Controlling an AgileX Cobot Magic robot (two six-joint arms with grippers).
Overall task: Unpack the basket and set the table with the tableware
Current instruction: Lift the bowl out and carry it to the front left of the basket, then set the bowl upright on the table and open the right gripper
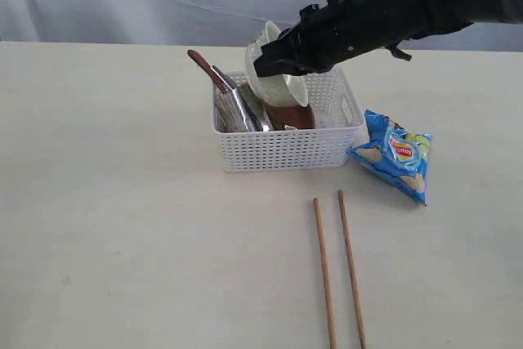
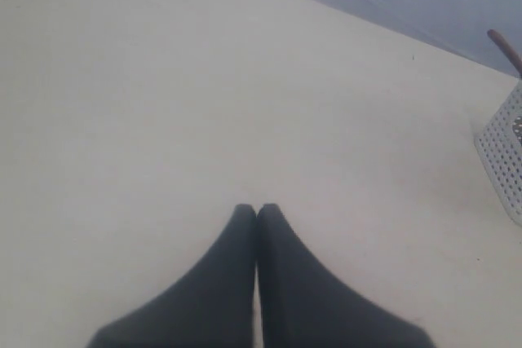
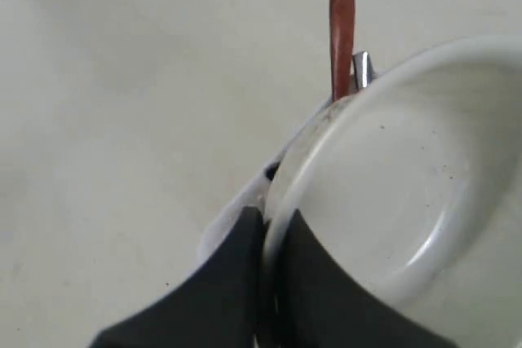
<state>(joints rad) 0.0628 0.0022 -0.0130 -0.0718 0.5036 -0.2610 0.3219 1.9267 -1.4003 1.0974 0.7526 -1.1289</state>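
**Right fingers pinch the bowl's rim above the basket**

My right arm [image 1: 409, 6] reaches in from the right of the exterior view to the white basket [image 1: 286, 149], which sits near the middle of the bench [image 1: 114, 218]. The right fingers [image 3: 232, 275] are pressed onto the rim of the cream bowl [image 3: 400, 193], one on each side of it, pinching it. The bowl is tipped steeply on its side with its mouth turned toward the right end of the basket. Most of it stands above the basket's rim. I cannot tell whether its underside touches anything inside.

Inside the basket, a dark wooden spoon [image 1: 206, 69] leans at the left end, its handle sticking up past the rim. Just beside it are steel pieces [image 1: 239, 110] that I cannot sort one from another. A reddish-brown plate [image 1: 296, 117] shows below the bowl.

Two wooden chopsticks [image 1: 324, 275] lie on the bench in front of the basket. They are side by side, nearly parallel, not touching, and well apart from the basket. A blue chips bag [image 1: 392, 153] lies just beside the basket's right end; I cannot tell if they touch.

The left fingers [image 2: 220, 283] are pressed together on nothing, above bare bench. Only a corner of the basket and the tip of the spoon handle show at the edge of the left wrist view.
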